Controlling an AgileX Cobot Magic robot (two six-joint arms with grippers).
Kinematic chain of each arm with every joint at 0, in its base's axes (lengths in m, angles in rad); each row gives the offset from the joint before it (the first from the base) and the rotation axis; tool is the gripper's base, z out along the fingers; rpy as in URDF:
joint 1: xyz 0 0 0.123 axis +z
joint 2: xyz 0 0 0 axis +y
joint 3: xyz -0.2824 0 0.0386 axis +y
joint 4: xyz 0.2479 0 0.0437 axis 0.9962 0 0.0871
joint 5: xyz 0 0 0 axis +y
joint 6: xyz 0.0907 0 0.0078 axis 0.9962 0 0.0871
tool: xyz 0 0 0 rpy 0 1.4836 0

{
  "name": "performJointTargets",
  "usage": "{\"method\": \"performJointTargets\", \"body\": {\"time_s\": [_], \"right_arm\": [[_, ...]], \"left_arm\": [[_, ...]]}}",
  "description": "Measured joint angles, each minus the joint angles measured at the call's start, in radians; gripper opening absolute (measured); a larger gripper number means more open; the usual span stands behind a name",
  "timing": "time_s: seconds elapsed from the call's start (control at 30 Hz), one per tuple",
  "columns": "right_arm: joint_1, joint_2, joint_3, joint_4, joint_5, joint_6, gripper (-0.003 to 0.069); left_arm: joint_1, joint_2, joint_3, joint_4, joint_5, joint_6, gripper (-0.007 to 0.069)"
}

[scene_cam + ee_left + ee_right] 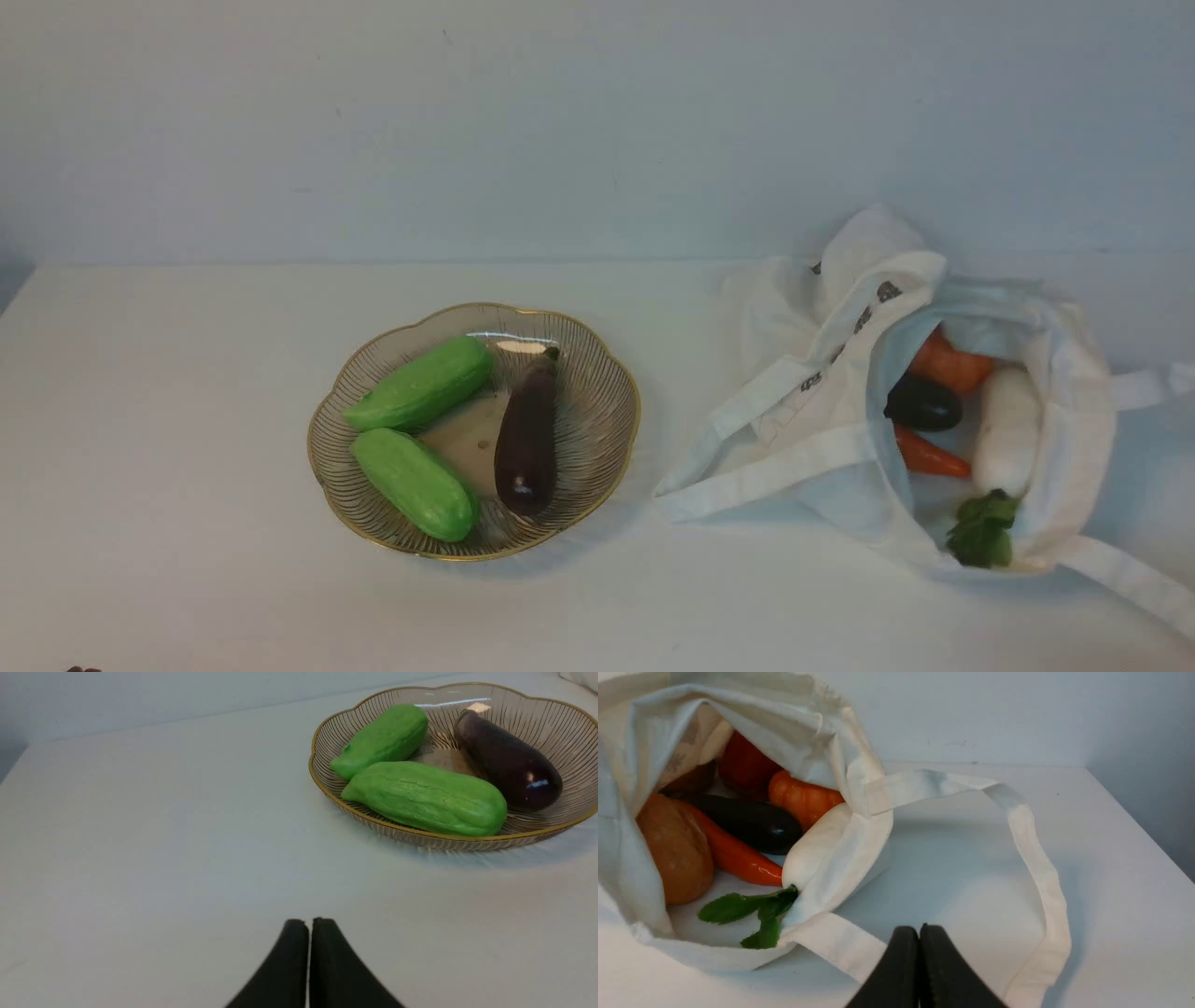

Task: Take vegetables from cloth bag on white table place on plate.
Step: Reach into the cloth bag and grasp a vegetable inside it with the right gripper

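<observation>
Two green cucumbers (420, 383) and a dark purple eggplant (527, 439) lie on the glass plate (607, 406) at mid tabletop (187, 467). The cloth bag (822, 401), slumped open to the plate's right, holds a white radish (1008, 429), a red chili pepper, a small orange pumpkin and a second eggplant (922, 403), so the task looks partly done and between picks. The left pincer (308, 923) and right pincer (919, 929) are both clenched on nothing, the right one just outside the bag's mouth; the next move likely calls for it to spread, reach in and close on the radish.
</observation>
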Motion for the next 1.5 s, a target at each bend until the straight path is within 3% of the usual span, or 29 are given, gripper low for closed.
{"method": "performJointTargets", "body": {"time_s": [1.3, 1.4, 1.5], "right_arm": [[0.000, 0.000, 0.000, 0.000, -0.002, 0.000, -0.0015], [0.000, 0.000, 0.003, 0.029, -0.026, 0.022, -0.0015], [0.000, 0.000, 0.010, 0.140, -0.116, 0.079, -0.0015]], "left_arm": [[0.000, 0.000, 0.000, 0.000, 0.000, 0.000, -0.0008], [0.000, 0.000, 0.000, 0.000, 0.000, 0.000, -0.0008], [0.000, 0.000, 0.000, 0.000, 0.000, 0.000, -0.0008]]}}
